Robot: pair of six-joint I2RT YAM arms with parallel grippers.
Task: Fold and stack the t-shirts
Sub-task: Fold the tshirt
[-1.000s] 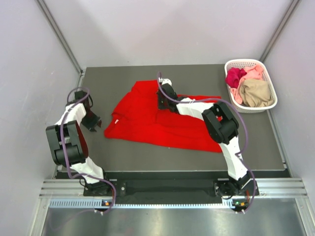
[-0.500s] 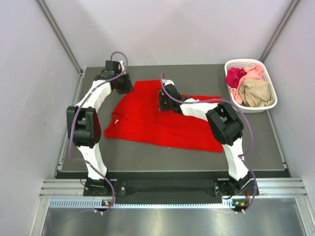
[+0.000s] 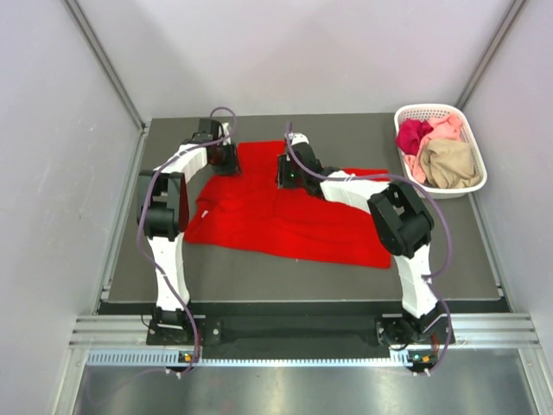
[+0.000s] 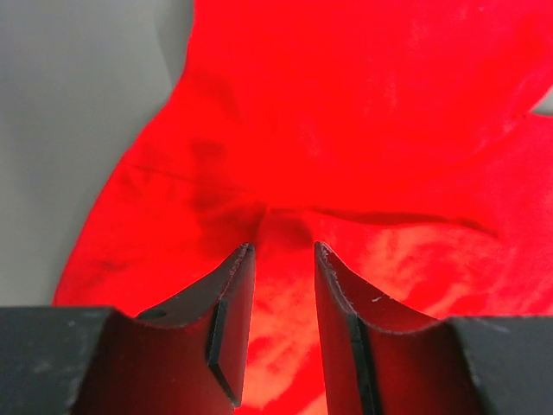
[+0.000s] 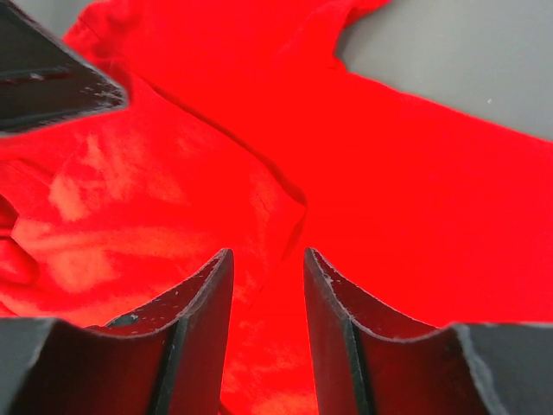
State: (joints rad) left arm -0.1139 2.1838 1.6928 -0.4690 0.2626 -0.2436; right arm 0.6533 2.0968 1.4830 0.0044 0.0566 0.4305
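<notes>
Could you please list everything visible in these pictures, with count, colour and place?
red t-shirt: one, bright red, spread out mid-table
magenta t-shirt: one, magenta, crumpled in the basket's far left part
pale pink t-shirt: one, pale pink, crumpled in the basket
tan t-shirt: one, tan, crumpled in the basket's near part
basket: one, white lattice, table's far right corner
table: one, dark grey
left gripper: one, black, open, over the red t-shirt's far left part
right gripper: one, black, open, over the red t-shirt's far middle
</notes>
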